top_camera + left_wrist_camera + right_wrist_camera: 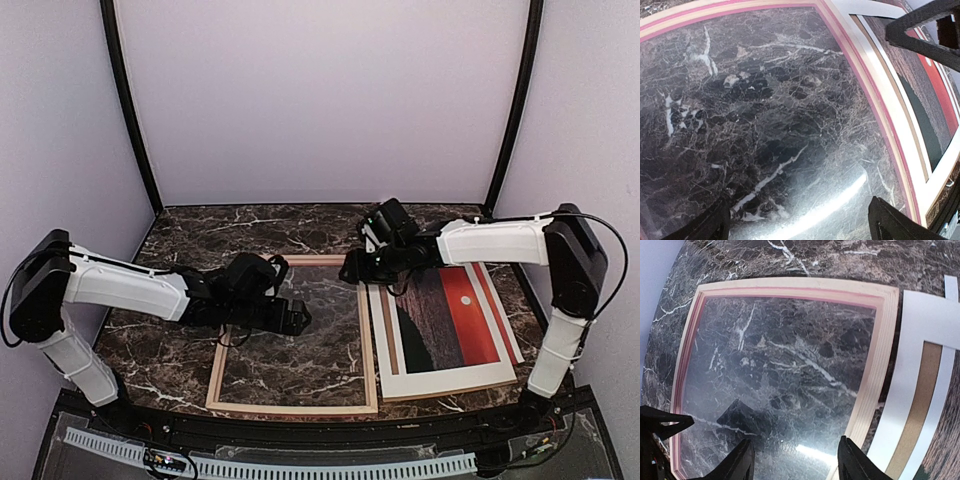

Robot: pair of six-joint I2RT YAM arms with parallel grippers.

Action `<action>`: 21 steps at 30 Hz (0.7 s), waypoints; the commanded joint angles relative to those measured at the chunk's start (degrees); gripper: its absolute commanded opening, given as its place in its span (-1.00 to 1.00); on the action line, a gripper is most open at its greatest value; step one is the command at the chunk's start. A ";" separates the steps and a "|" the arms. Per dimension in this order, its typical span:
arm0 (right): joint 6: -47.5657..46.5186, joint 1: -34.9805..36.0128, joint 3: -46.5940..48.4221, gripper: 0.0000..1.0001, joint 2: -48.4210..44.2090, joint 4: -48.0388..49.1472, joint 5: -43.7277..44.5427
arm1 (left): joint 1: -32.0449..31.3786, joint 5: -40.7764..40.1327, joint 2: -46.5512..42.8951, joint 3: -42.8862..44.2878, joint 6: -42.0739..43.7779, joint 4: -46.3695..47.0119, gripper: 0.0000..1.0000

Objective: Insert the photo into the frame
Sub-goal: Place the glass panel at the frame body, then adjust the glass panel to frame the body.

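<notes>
View from above and from both wrists. The frame [217, 362] lies flat on the dark marble tabletop [160, 372] near its middle, pale wood side up, with a pink strip along its inner edge [790, 287]; marble shows through its opening, crossed by a streak of glare. The photo [450, 320] lies flat just to the right of the frame, outside it, picture side up, its left edge beside the frame's right rail [865, 95]. A narrow brown band runs within the white margin [910, 365] at the photo's left. The left pincer [297, 320] hangs over the frame's opening, its fingers spread wide apart [800, 225] with nothing between them. The right pincer [350, 270] hangs over the frame's far right corner, its fingers partly spread [795, 462] and likewise empty.
</notes>
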 commanded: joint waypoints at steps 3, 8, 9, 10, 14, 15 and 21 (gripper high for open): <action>-5.90 -0.76 8.72 0.15 6.61 -1.87 4.71 | -0.27 -3.31 -5.40 1.43 1.51 -3.50 0.98; -7.75 -1.39 15.05 0.15 12.50 -3.72 5.42 | -0.28 -4.98 -7.53 1.52 2.11 -4.85 0.98; -8.01 -1.52 16.23 0.15 13.54 -4.14 5.43 | -0.31 -5.21 -7.83 1.52 2.18 -5.09 0.98; -8.18 -1.64 17.34 0.15 14.79 -4.71 5.59 | -0.26 -5.49 -7.95 1.50 2.34 -5.22 0.98; -8.44 -2.17 21.26 0.15 18.93 -7.17 6.56 | -0.32 -5.97 -8.32 1.67 2.49 -5.91 0.98; -8.43 -2.26 21.98 0.14 19.80 -7.77 6.69 | -0.33 -6.06 -8.40 1.68 2.54 -5.99 0.98; -8.32 -2.50 24.05 0.15 23.20 -9.94 7.37 | -0.30 -6.40 -8.50 1.78 2.85 -6.44 0.98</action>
